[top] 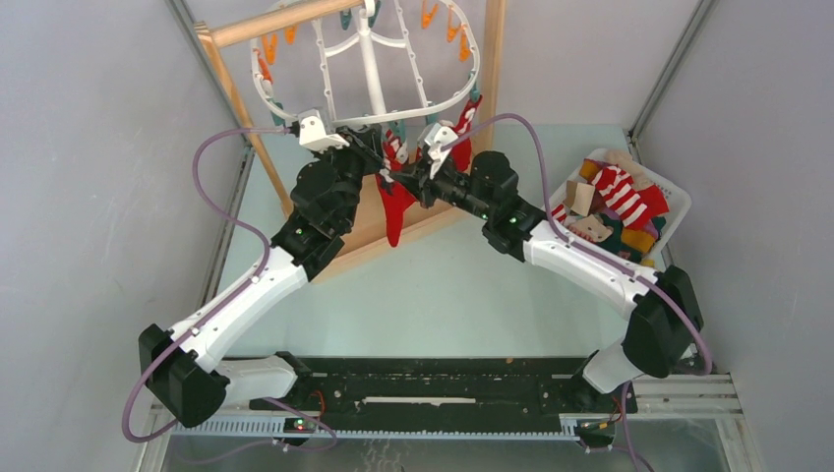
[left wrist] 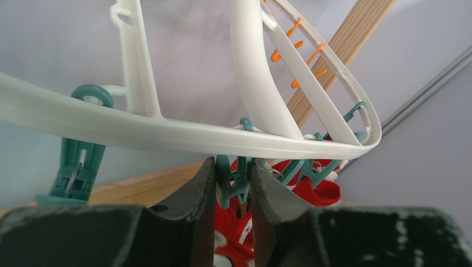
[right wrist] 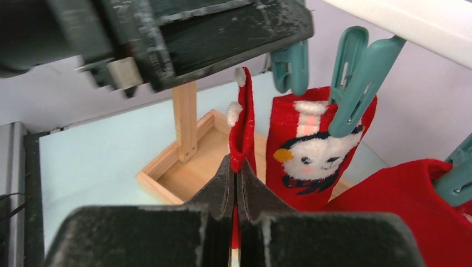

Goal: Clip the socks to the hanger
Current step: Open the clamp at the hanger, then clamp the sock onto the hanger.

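the white hanger (top: 372, 59) hangs over the far part of the worktop (top: 443, 295), with a penguin sock (right wrist: 311, 144) pinned to its near rim and a basket (top: 681, 204) of loose socks (top: 620, 197) well off to its right. under that rim the left hand (left wrist: 232, 169) squeezes a teal clothespin (left wrist: 239, 181), and just below it the right hand (right wrist: 236, 167) is clenched on a red sock (right wrist: 245, 122), cuff upright.

This is looking like a robotics lab cell: plain grey panels (top: 89, 197) and aluminium posts (top: 669, 64) are enclosing a pale table (top: 443, 295), a black mounting rail (top: 443, 379) running along its near edge.
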`<action>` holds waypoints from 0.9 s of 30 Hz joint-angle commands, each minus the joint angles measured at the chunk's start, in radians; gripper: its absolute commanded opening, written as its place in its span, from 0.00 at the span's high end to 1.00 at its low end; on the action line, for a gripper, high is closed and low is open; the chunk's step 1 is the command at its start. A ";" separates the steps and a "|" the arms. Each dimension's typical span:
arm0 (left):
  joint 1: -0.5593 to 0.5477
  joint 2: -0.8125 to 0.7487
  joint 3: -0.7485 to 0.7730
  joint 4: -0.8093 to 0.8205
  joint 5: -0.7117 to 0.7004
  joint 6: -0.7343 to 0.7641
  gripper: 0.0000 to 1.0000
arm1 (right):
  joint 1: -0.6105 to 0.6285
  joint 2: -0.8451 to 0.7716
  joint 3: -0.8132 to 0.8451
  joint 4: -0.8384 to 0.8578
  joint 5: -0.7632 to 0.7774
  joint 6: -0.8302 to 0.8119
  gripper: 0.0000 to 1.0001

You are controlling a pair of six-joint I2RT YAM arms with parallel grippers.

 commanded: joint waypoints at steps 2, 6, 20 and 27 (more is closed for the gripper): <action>-0.003 -0.036 0.076 -0.015 -0.014 -0.013 0.84 | 0.001 0.048 0.094 -0.039 0.113 0.026 1.00; -0.004 -0.038 0.083 -0.029 -0.017 -0.019 0.84 | 0.006 0.052 0.098 -0.029 0.157 0.016 1.00; -0.003 -0.029 0.107 -0.091 -0.016 -0.068 0.85 | 0.010 0.049 0.102 -0.001 0.203 0.005 1.00; -0.003 -0.023 0.114 -0.114 -0.019 -0.083 0.85 | 0.018 0.045 0.102 0.014 0.204 -0.001 1.00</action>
